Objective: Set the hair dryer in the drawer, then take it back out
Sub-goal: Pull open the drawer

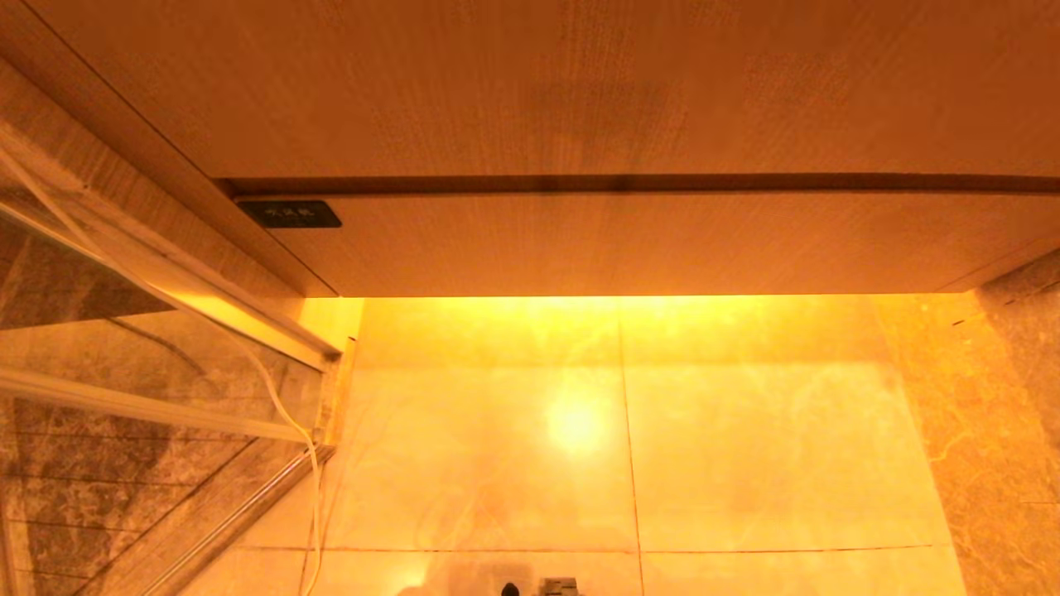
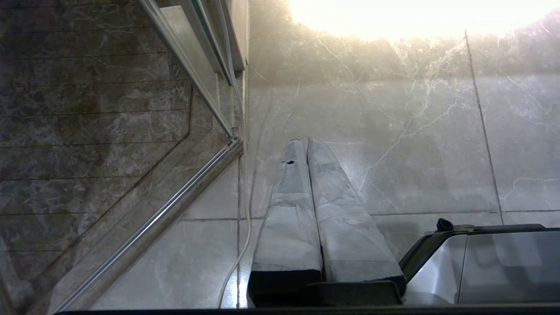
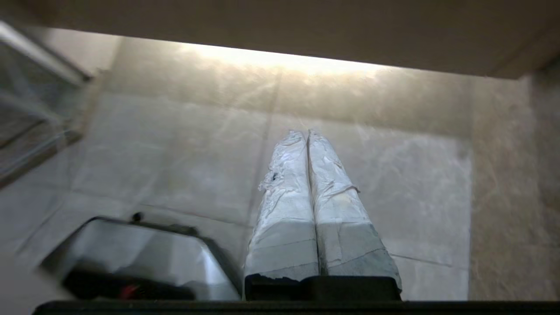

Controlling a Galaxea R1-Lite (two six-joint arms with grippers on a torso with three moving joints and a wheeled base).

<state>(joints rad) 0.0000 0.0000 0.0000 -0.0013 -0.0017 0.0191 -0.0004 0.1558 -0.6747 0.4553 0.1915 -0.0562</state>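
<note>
The drawer (image 1: 629,244) is a wide, light wood-grain front with a small dark label (image 1: 290,213) at its left end; it is pushed in flush under the plain wood panel (image 1: 530,83) above. No hair dryer shows in any view. My left gripper (image 2: 305,141) hangs low over the marble floor, its two wrapped fingers pressed together and empty. My right gripper (image 3: 306,132) is also shut and empty, pointing over the floor toward the lit gap under the drawer's lower edge (image 3: 306,35). Neither arm shows in the head view.
A glass shower partition with a metal rail (image 1: 166,389) stands on the left, with a white cable (image 1: 310,488) hanging beside it. A marble wall (image 1: 1010,414) closes the right side. Lit marble floor tiles (image 1: 704,430) lie below the cabinet. My base's edge (image 2: 481,262) sits between the arms.
</note>
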